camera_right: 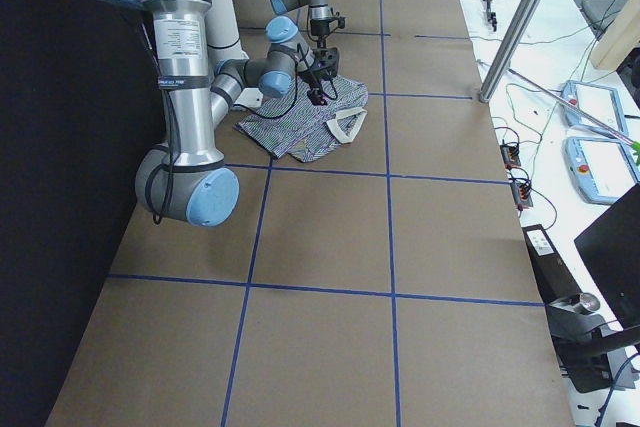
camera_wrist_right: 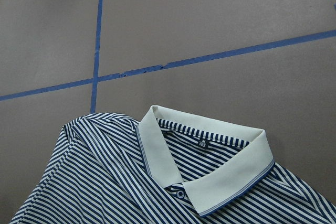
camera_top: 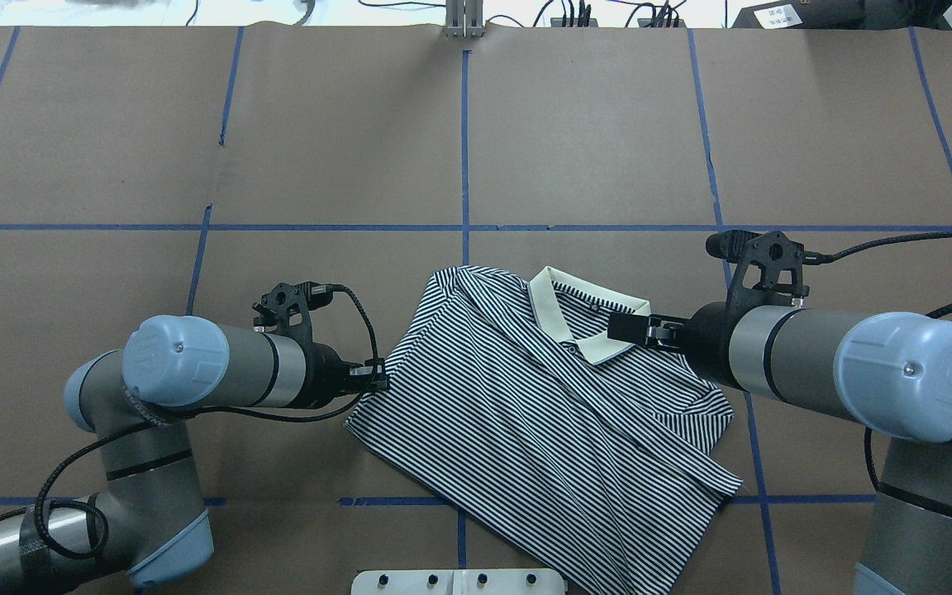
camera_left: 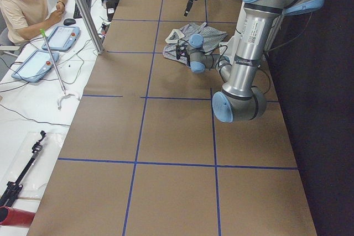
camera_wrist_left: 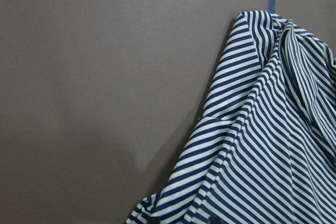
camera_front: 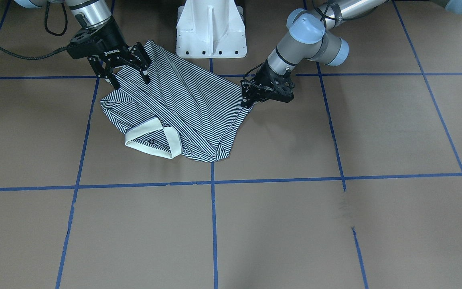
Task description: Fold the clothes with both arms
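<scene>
Close in front of the white base [camera_front: 211, 28], the shirt [camera_front: 191, 108] lies face up on the worktop [camera_front: 335, 224], skewed against the blue grid, collar [camera_front: 144, 129] pointing away from the robot and one sleeve rumpled under its edge. The left tool [camera_front: 248, 101] sits low at the shirt's side edge, fingers drawn narrow. From where I stand it looks pinched on the cloth, though I can't see how much fabric is between the tips. The right tool [camera_front: 131, 80] hangs over the opposite shoulder, spread wide and holding nothing, with one finger over the stripes and the other about at the edge of the cloth. That mismatch is my worry. If the left arm pulls or lifts before the right has a grip, the whole shirt will likely drag and swing round that one pinch, ending more crooked than it is now. If the right tool closes where it is, it may catch only a thin lip of fabric, or just the top layer, and the cloth could slip out partway through the fold. A shallow nip on the left would fail the same way. And since the shirt starts askew with that sleeve bunched, any fold made from here could trap the wrinkles and leave the collar off-centre.
</scene>
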You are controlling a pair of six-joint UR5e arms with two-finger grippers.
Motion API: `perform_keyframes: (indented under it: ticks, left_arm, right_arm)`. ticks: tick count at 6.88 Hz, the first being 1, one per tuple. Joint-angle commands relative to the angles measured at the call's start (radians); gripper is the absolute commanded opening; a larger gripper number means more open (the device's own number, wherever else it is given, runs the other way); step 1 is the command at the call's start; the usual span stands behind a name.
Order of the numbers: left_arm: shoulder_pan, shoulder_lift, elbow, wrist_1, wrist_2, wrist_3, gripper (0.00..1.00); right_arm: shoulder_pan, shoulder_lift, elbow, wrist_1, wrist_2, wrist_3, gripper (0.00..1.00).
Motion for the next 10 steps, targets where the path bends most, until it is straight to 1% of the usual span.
perform_keyframes:
  ticks: [1, 3, 5, 6, 7, 8, 9, 10]
  left_arm:
    - [0.001, 0.003, 0.000, 0.013, 0.016, 0.000, 0.00]
    - [-0.015, -0.002, 0.003, 0.014, 0.018, 0.006, 0.00]
    - [-0.079, -0.002, 0.007, 0.023, 0.013, 0.119, 0.00]
    - [-0.113, -0.003, 0.015, 0.066, 0.013, 0.179, 0.00]
    - [-0.152, -0.005, 0.023, 0.074, 0.013, 0.224, 0.00]
    - [-0.180, -0.014, 0.073, 0.071, 0.013, 0.262, 0.00]
    - [-0.255, -0.072, 0.155, 0.065, 0.012, 0.303, 0.00]
    - [-0.322, -0.159, 0.273, 0.063, 0.012, 0.369, 0.00]
  right_arm:
    - [0.000, 0.000, 0.001, 0.000, 0.000, 0.000, 1.00]
    - [0.000, 0.000, 0.001, 0.000, 0.000, 0.000, 1.00]
    - [0.002, 0.000, -0.003, 0.000, -0.001, 0.000, 1.00]
    - [0.003, 0.000, -0.004, 0.000, -0.001, 0.000, 1.00]
    - [0.005, 0.002, -0.004, 0.000, -0.001, 0.000, 1.00]
    - [0.012, 0.002, -0.007, 0.000, -0.001, 0.000, 1.00]
    - [0.023, 0.000, -0.010, 0.000, -0.001, -0.002, 1.00]
    - [0.029, 0.002, -0.011, 0.000, 0.000, -0.003, 1.00]
